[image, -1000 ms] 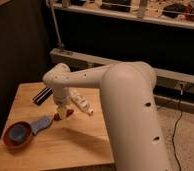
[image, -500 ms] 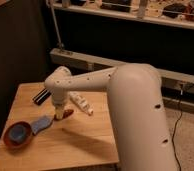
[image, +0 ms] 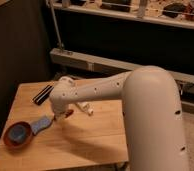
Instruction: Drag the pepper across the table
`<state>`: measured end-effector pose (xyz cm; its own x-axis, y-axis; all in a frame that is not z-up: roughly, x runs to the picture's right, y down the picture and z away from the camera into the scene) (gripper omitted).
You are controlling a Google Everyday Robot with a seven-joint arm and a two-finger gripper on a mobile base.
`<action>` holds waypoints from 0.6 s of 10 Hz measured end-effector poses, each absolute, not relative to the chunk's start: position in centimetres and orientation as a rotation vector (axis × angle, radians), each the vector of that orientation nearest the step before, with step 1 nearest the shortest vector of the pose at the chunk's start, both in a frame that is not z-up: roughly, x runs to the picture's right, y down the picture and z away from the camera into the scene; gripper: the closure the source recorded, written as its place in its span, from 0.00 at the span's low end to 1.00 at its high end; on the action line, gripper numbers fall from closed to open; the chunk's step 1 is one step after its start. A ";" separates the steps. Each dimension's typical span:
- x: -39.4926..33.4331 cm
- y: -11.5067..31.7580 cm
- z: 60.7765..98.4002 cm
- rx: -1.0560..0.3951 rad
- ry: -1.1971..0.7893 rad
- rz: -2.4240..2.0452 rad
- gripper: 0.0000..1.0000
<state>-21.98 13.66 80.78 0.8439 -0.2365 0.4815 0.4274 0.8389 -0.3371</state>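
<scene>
Arm (image: 150,115): big white shell fills the near right. The forearm reaches left over the desk and ends at the gripper.
Desk (image: 90,145): light wood planks, with a bare stretch on the near side of the gripper.
Bowl (image: 17,134): reddish-brown with blue inside, at the near left corner, well left of the gripper and nearer than it.
Cloth (image: 40,123): blue piece lying flat, just left of the gripper. It seems to touch the bowl's rim.
Gripper (image: 60,115): points down under the white wrist, held above the desk, mid-left. The wrist hides the tip, but it is part open; I cannot tell whether it is holding anything.
Pepper (image: 69,113): small dark red sliver on the desk, just right of the gripper. I cannot tell whether the two touch. Only a short part shows.
Handling (judgement): light and slim, fairly stiff, with smooth skin. It will likely roll or pivot if pushed at one end. A hard squeeze could split it.
Hold (judgement): pinch across the narrow middle, keep it lightly on the wood and pull along its length.
Bottle (image: 84,107): white, lying on its side, just right of the pepper and slightly beyond it. A drag to the right could nudge it.
Bar (image: 42,94): flat and dark, beyond and left of the gripper.
Rail (image: 105,62): grey, behind the desk, well beyond the gripper.
</scene>
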 end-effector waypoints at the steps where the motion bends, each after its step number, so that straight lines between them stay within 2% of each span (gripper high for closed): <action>1: -21.3 14.4 81.2 -0.431 -0.429 -0.413 0.35; 6: -21.5 14.2 82.5 -0.434 -0.316 -0.344 0.35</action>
